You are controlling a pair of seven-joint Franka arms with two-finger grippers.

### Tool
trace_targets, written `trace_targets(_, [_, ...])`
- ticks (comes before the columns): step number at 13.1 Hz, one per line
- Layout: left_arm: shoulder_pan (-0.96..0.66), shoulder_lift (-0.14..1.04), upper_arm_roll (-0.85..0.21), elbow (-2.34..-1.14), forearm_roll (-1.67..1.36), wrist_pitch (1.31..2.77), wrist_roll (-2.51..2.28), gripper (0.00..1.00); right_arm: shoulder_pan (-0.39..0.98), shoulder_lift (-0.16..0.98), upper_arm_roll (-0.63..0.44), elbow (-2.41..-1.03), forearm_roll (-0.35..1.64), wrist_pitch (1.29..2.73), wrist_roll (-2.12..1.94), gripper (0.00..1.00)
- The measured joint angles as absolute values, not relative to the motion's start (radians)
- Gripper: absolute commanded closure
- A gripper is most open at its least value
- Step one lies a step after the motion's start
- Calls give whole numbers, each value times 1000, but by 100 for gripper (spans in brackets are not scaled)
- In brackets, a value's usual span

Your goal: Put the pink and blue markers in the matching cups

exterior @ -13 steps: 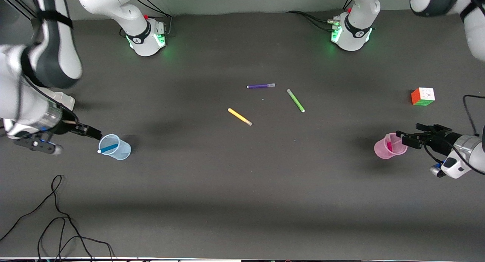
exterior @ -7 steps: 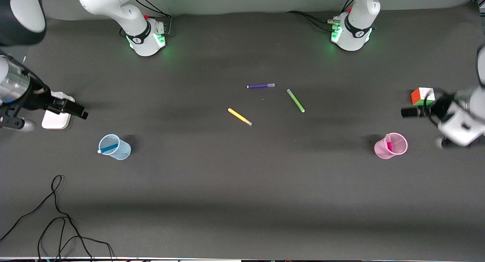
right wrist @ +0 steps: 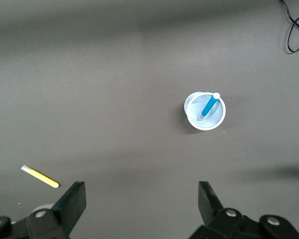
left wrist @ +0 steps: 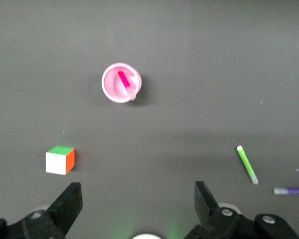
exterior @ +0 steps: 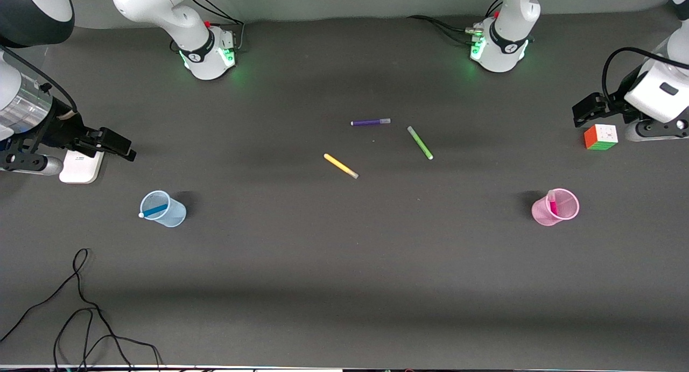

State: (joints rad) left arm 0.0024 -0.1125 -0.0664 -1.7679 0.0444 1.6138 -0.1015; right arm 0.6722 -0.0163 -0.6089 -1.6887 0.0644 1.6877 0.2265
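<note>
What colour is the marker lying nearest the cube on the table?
Green marker, with a pale tip, closest to the cube; clearest in the front view.

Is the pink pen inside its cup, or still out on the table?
Inside. The pink marker stands tilted in the pink cup, its pale end poking above the rim; the left wrist view shows it within the cup's round mouth.

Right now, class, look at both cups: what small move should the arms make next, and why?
Probably none beyond parking: the pink marker stands in the pink cup, the blue marker in the blue cup, and the left tool and right tool are open, holding nothing.
</note>
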Motion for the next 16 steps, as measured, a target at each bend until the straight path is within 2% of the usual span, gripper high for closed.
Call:
trace_targets(4, [2, -112, -66, -1768, 44, 1689, -101, 0, 659, -17, -601, -1687, 59, 1688, 226, 0])
trace_targets(5, [2, -112, -66, -1768, 44, 1705, -101, 0, 611, -19, -558, -1687, 59, 1688, 226, 0])
trace_targets(8, [3, -112, -66, -1767, 43, 1722, -101, 0, 385, -24, -324, -1686, 57, 1646, 226, 0])
trace_targets(9, [2, -112, -66, -1767, 43, 1723, -101, 0, 354, -26, -291, -1686, 56, 1633, 226, 0])
trace_targets(16, [-2, -112, -75, -1768, 34, 1721, -101, 0, 288, -53, -266, -1692, 42, 1566, 151, 0])
